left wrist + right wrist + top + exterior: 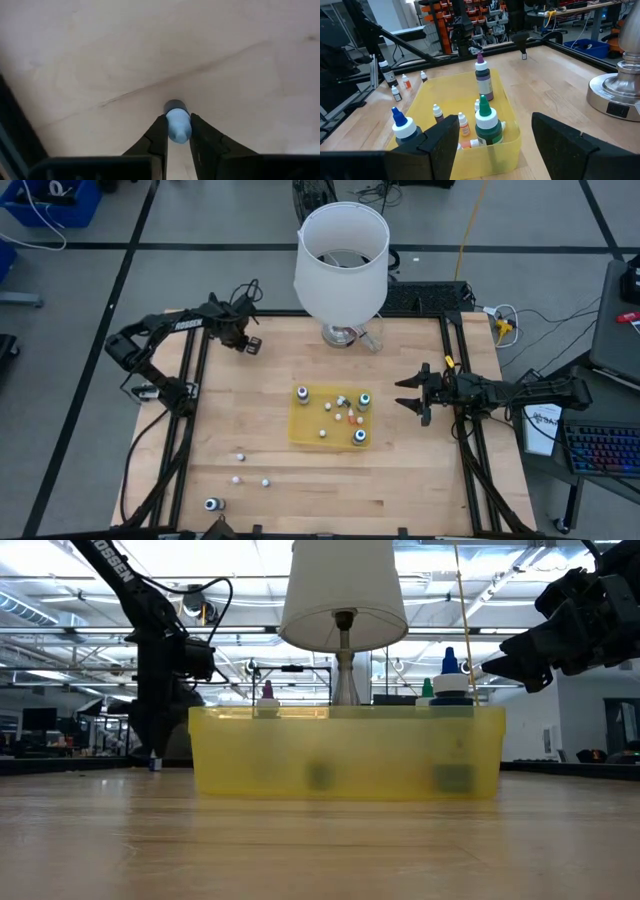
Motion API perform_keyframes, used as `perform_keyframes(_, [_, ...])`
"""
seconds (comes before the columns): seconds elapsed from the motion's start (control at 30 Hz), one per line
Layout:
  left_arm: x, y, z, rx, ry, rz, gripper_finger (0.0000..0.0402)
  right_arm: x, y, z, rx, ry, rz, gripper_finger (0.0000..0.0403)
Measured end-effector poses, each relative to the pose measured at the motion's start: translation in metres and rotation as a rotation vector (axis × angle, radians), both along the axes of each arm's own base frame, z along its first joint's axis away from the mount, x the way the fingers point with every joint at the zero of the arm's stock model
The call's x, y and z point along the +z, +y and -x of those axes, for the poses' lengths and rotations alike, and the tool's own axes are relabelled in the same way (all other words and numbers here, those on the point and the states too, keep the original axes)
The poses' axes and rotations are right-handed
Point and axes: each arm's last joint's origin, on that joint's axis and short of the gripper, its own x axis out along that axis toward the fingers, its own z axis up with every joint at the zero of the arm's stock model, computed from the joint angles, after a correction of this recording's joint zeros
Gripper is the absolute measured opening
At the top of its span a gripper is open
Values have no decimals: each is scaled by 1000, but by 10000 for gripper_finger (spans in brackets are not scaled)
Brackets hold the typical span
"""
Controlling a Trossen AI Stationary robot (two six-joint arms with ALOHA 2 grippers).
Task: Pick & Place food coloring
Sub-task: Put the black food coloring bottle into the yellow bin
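Note:
My left gripper (pixel 248 343) stands at the table's far left, pointing down, shut on a tiny dark food coloring bottle (pixel 178 127) with a white cap (pixel 176 106). In the middle of the table, a flat yellow tray (pixel 300 430) holds several more food coloring bottles, standing and lying. Three tiny ones (pixel 240 457) and a larger dark one (pixel 211 504) are loose on the wood near the front left. My right gripper (pixel 408 395) hovers level just right of the tray, open and holding nothing. My left gripper pinches the bottle's white cap (pixel 179 134) between its two fingers, coming from above and pointing down. The dark body end sticks out past the fingertips toward the wood. In the low view the bottle (pixel 155 762) hangs right at table level; whether it touches the table cannot be told.
A big white lamp (pixel 340 260) stands at the far edge behind the tray, its metal base (pixel 620 95) to one side of my right gripper. Black rails (pixel 185 440) run along both sides of the table. Bare wood lies between the left gripper and the tray.

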Motion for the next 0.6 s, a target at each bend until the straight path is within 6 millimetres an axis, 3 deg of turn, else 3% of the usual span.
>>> perform_keyframes(0.13, [6, -14, -14, -98, 7, 44, 56, 0, 0, 0, 0, 0, 0, 238])
perform_keyframes(0.27, [24, -42, -39, -252, 49, 48, 56, 0, 0, 0, 0, 0, 0, 238])
perform_keyframes(0.43, [65, -93, -80, -404, 96, -15, 56, 0, 0, 0, 0, 0, 0, 238])
perform_keyframes(0.6, [118, -155, -118, -550, -74, -102, 56, 0, 0, 0, 0, 0, 0, 238])
